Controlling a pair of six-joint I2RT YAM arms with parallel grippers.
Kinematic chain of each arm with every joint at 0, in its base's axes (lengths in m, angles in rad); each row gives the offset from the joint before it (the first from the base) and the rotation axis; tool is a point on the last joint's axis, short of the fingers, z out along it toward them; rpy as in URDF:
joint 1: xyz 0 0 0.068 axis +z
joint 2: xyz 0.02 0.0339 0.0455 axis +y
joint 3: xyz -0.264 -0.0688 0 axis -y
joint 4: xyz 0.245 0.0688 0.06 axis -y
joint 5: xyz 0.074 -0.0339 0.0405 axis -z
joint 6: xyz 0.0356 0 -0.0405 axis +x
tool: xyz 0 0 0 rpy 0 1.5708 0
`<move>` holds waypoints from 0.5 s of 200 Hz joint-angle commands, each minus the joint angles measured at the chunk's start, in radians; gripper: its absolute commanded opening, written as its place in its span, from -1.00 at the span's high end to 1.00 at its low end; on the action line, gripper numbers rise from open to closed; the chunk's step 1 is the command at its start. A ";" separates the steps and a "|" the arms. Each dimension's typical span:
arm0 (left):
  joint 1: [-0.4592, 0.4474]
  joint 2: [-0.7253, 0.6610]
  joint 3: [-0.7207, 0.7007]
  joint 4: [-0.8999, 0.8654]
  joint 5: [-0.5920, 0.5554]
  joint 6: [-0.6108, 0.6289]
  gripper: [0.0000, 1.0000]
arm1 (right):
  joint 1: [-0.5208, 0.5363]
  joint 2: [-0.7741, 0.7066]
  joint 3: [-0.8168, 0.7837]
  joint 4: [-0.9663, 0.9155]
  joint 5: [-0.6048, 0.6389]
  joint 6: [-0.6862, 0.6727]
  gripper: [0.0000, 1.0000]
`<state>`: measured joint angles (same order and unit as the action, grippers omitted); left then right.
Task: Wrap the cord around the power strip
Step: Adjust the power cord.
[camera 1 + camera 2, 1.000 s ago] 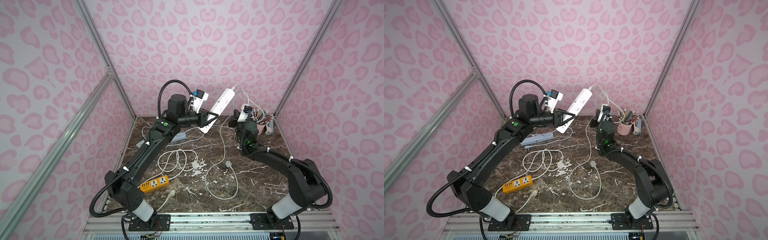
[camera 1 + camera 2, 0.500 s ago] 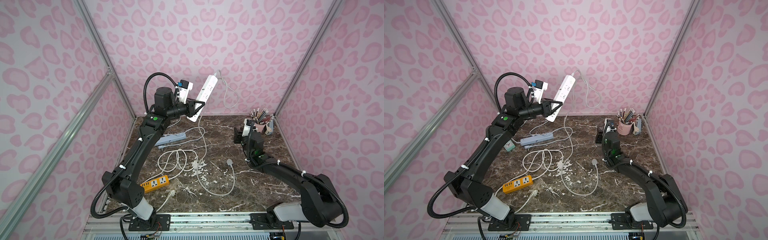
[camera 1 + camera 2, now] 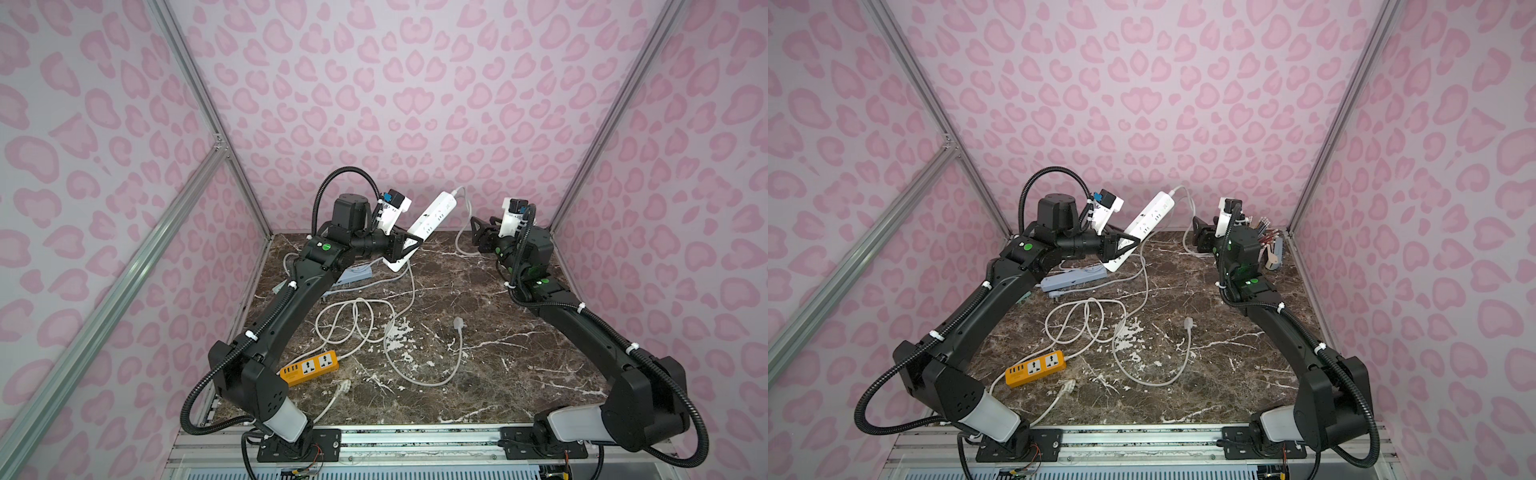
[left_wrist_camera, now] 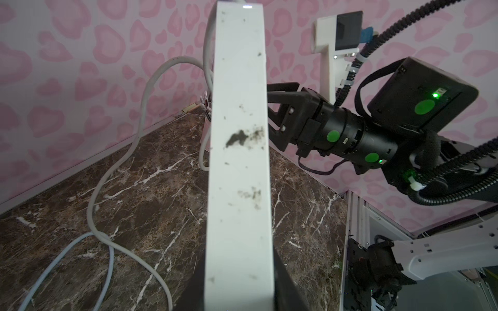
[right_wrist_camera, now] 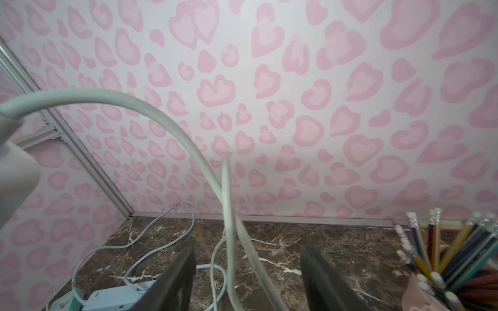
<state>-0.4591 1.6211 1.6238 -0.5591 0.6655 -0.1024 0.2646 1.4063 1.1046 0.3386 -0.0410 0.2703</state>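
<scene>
Brown marble tabletop [image 3: 519, 332] inside pink-spotted walls [image 3: 415, 104]; left end effector [image 3: 409, 246] tight on power strip [image 3: 432, 212], right end effector [image 5: 246, 255] wide.

Pale walls [image 3: 415, 104] printed with pink leopard-style blotches enclose three sides, joined by bare aluminium posts [image 3: 199, 95]. The counter [image 3: 519, 332] is dark brown marble with white veins, edged at the front by an aluminium rail [image 3: 415, 434]. Light is even.

Strip [image 4: 238, 161] fills the left wrist view and covers the right hand's [image 4: 277, 92] tips. In the right wrist view it's just a blur, and the frame edge crops the pencil cup [image 5: 416, 294].
</scene>
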 commanded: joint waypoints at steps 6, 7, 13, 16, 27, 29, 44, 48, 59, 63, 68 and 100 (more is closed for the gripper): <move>-0.007 -0.018 -0.008 0.064 0.022 0.036 0.94 | -0.001 0.029 0.024 -0.037 -0.051 0.043 -0.12; -0.007 -0.018 -0.009 0.065 0.022 0.036 0.94 | -0.002 0.029 0.024 -0.037 -0.051 0.044 -0.11; -0.008 -0.019 -0.012 0.064 0.015 0.037 0.94 | -0.001 0.027 0.023 -0.039 -0.050 0.053 -0.07; -0.007 -0.019 -0.014 0.062 0.011 0.038 0.94 | -0.001 0.025 0.022 -0.038 -0.051 0.056 -0.06; -0.007 -0.016 -0.016 0.058 0.005 0.042 0.94 | -0.001 0.017 0.019 -0.033 -0.060 0.062 0.00; -0.007 -0.016 -0.017 0.057 0.005 0.043 0.94 | -0.002 0.017 0.019 -0.034 -0.064 0.064 0.02; -0.011 -0.013 -0.022 0.061 0.016 0.041 0.94 | -0.001 0.023 0.032 -0.049 -0.081 0.081 0.13; -0.012 -0.012 -0.024 0.063 0.018 0.039 0.94 | -0.002 0.029 0.039 -0.061 -0.082 0.088 0.16; -0.019 -0.011 -0.027 0.071 0.024 0.038 0.94 | -0.003 0.050 0.058 -0.086 -0.087 0.117 0.20; -0.021 -0.011 -0.026 0.072 0.023 0.037 0.94 | -0.002 0.057 0.065 -0.098 -0.087 0.129 0.20; -0.024 -0.010 -0.026 0.076 0.020 0.036 0.94 | -0.003 0.062 0.069 -0.111 -0.085 0.146 0.17; -0.024 0.000 -0.021 0.084 -0.044 0.017 0.94 | 0.013 0.010 0.024 -0.144 0.020 0.247 -0.25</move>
<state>-0.4850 1.6154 1.5955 -0.5598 0.6605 -0.0814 0.2619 1.4590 1.1515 0.2161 -0.0994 0.4255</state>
